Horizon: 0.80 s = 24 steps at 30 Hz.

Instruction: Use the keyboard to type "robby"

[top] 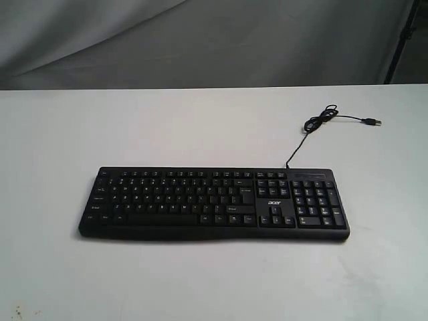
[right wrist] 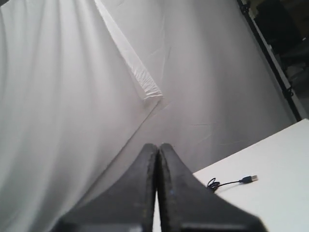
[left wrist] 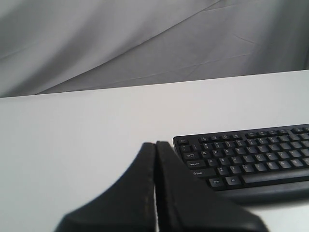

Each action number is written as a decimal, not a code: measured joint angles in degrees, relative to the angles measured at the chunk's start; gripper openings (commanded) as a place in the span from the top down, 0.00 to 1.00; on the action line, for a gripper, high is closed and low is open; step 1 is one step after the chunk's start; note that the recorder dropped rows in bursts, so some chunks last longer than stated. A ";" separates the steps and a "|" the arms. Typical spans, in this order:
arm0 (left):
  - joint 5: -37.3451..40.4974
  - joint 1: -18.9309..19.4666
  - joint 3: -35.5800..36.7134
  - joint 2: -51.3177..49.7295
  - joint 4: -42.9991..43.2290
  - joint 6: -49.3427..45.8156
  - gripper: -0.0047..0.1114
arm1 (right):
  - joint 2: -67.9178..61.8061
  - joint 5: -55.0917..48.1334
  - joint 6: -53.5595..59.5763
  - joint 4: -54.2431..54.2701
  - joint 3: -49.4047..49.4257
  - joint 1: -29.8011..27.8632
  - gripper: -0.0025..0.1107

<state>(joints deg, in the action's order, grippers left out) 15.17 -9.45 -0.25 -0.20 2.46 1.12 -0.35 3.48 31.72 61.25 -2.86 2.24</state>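
Keyboard (top: 214, 200) and grippers are apart, and there are two grippers and one keyboard.

The left gripper (left wrist: 155, 145) is clenched, its two black fingers (left wrist: 140, 183) pressed flat against each other along their whole length with only a thin seam between them. It hangs above bare white table (top: 200, 127), off the keyboard's left end. In the left wrist view the nearest part of the keyboard to the fingertips is the end that carries the Tab, Caps Lock and Shift keys. The fingertips touch neither the keys nor the case.

The right gripper (right wrist: 158, 146) is clenched the same way, finger against finger. It points up toward the grey cloth backdrop (top: 200, 40) and the far right part of the table. Its wrist view takes in only the end of the cable, well apart from the fingertips.

The keyboard is black with white legends. It lies flat near the middle of the table, its long side running left to right, with the number pad at the right end and a small white logo just left of that pad. One thin black cable (top: 314, 124) leaves its far edge above the number pad, runs away toward the far right, is gathered in a small bundle of loops, and ends in a single USB plug (top: 372, 122) lying loose on the table.
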 measured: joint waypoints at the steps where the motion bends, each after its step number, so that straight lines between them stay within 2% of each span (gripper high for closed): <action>1: 0.00 0.00 0.00 0.00 0.00 0.00 0.96 | 0.00 -0.41 0.00 -2.62 0.00 0.00 0.98; 9: 0.00 0.00 0.00 0.00 0.00 0.00 0.96 | 0.00 -8.81 0.00 -25.02 0.00 0.00 0.98; 15: 0.00 0.00 0.00 0.00 0.00 0.00 0.96 | 0.00 -11.18 -1.96 -28.97 0.00 0.00 0.98; 20: 0.00 0.00 0.00 0.00 0.00 0.00 0.96 | 0.00 -12.05 -12.52 -31.87 0.00 0.00 0.98; 24: 0.00 0.00 0.00 0.00 0.00 0.00 0.96 | 0.00 -13.79 -23.95 -40.02 0.00 0.00 0.98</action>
<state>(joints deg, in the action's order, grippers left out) 15.17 -9.45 -0.25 -0.20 2.46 1.12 -0.35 -10.31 7.77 21.23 -2.86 2.24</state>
